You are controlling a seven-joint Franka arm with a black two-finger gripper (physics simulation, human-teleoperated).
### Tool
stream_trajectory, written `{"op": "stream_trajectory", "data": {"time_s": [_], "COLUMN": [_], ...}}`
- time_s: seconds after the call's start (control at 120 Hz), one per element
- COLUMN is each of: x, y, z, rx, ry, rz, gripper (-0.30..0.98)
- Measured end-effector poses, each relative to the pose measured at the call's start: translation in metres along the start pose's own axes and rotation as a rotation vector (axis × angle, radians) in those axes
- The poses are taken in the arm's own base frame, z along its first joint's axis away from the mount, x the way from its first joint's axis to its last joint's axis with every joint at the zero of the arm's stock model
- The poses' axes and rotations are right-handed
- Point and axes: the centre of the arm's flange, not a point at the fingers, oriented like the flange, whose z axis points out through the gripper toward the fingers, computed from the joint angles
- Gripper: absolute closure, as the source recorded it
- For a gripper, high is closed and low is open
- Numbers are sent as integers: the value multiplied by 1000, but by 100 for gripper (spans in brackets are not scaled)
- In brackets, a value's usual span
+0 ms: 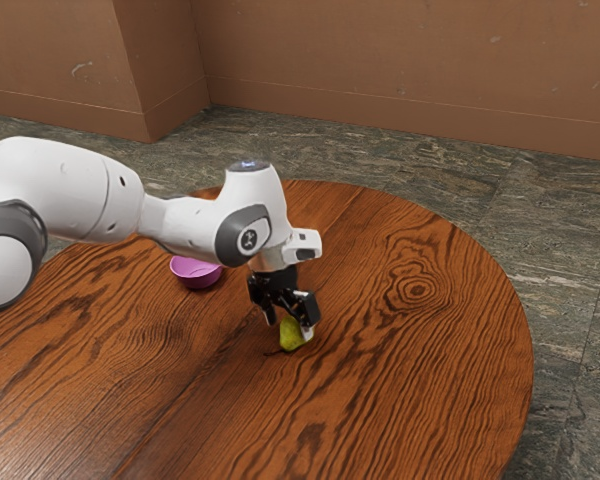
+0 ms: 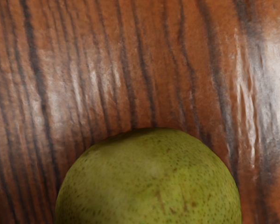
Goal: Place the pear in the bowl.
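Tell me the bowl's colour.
The bowl is pinkish purple, seen best in the exterior view.

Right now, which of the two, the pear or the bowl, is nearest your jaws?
The yellow-green pear: it is right at my jaws, while the pink bowl stands apart, toward the exterior view's left.

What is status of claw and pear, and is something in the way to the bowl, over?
Claw open, fingers either side of pear. Pear on table, outside pink bowl. No obstacle seen between them.
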Motion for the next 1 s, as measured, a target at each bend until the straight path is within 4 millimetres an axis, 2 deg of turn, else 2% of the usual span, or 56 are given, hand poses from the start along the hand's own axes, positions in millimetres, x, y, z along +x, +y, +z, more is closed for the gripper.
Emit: {"op": "stream_trajectory", "data": {"time_s": [0.2,0.392,0.575,0.775,1.0], "x": [12,14,14,15,18], "y": [-1,1,1,1,0], "z": [7,9,13,10,-9], "rx": [-6,-13,-25,-27,-11], "ry": [9,10,6,10,33], "rz": [14,24,20,22,21], "gripper": [0,2,11,27,41]}}
